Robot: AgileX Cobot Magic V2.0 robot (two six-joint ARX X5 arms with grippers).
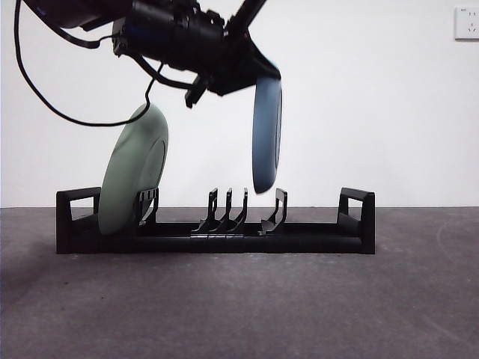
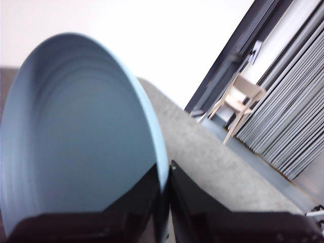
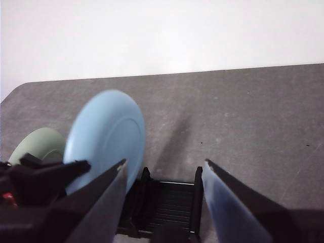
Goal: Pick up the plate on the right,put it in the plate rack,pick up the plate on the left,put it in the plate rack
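Note:
The black plate rack (image 1: 217,241) stands across the table, and a pale green plate (image 1: 135,176) leans upright in its left end. My left gripper (image 1: 247,75) comes in from the upper left, shut on the rim of a blue plate (image 1: 267,134). That plate hangs on edge just above the rack's right-of-middle prongs without touching them. The left wrist view shows the jaws pinching the blue plate (image 2: 76,131) at its edge. My right gripper (image 3: 164,163) hovers open and empty above the rack (image 3: 169,202), with the blue plate (image 3: 106,134) and the green plate (image 3: 38,144) to one side.
Dark grey table (image 1: 239,307) runs in front of and behind the rack. A white wall with a socket (image 1: 467,22) is behind. A wooden chair (image 2: 238,98) and grey blinds (image 2: 293,121) stand beyond the table's end.

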